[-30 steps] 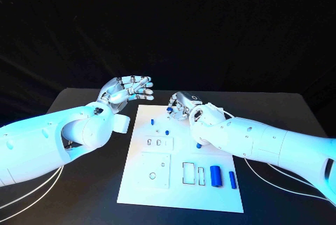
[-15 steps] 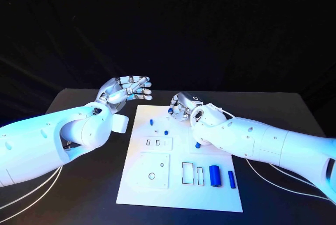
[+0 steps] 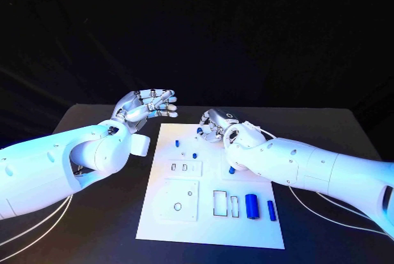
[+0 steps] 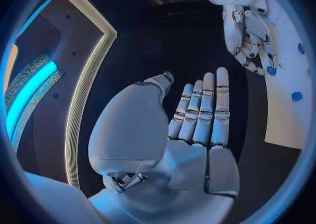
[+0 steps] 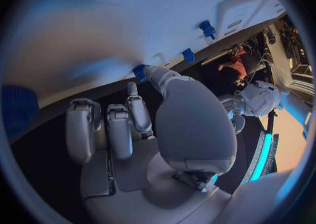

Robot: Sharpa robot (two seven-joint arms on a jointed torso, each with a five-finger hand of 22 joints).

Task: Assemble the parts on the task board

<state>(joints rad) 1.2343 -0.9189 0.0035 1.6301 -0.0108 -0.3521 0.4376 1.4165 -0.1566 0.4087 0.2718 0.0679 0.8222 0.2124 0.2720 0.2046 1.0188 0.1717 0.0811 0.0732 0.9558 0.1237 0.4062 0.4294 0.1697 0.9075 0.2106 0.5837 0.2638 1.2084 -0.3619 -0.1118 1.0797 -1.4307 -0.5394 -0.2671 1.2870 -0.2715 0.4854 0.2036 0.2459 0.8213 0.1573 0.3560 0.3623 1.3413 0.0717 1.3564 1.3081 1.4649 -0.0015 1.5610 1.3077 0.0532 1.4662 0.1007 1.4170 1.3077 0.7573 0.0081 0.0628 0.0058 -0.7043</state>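
The right robot hand point(image 3: 215, 124) rests at the far edge of the flat white plastic task board point(image 3: 209, 224), fingers curled down around a small blue peg point(image 3: 200, 129) at the board's 12 o'clock edge; whether it actually grips the peg cannot be told. The left robot hand point(image 3: 150, 106) hovers off the board toward 10 o'clock, above the black tabletop point(image 3: 98, 241), holding nothing, its fingers apart.

The left wrist view shows that robot hand's fingers point(image 4: 204, 109) straight and side by side, with the right robot hand point(image 4: 247, 34) beyond over the board. The right wrist view shows its thumb tip touching a blue part point(image 5: 139, 71).

Two blue cylinders point(image 3: 253, 206) lie at the board's 4 o'clock.

Compared with a second ago, both robot hands have hardly moved.
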